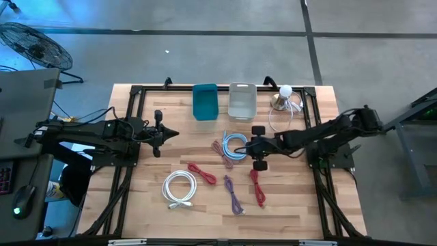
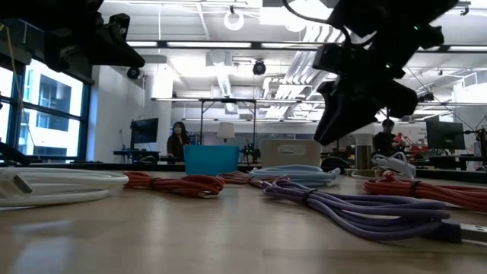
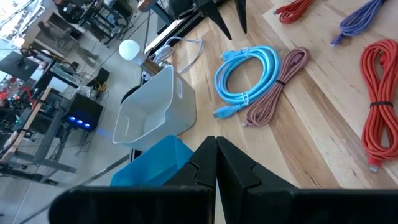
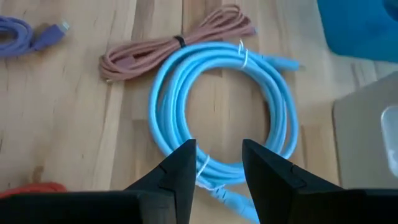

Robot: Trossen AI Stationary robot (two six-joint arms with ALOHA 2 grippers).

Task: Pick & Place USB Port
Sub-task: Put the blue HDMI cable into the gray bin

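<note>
- Above the light-blue coiled cable (image 4: 221, 124), at mid-table, your right gripper (image 4: 219, 163) hangs with its fingers parted and nothing between them (the coil shows through the gap).
- Just beside that coil lies the pinkish-brown cable (image 4: 174, 45), and past it stand the teal bin (image 1: 205, 101) and the grey bin (image 1: 242, 100).
- Over the table's left side, your left gripper (image 3: 216, 155) is clenched on nothing.

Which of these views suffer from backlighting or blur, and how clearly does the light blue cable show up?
Low view: ceiling lights backlight the scene, leaving the right gripper a dark silhouette, near tabletop blurred. Right wrist view: light blue cable evenly lit and sharp, open fingers dark. High view: even lighting.
</note>
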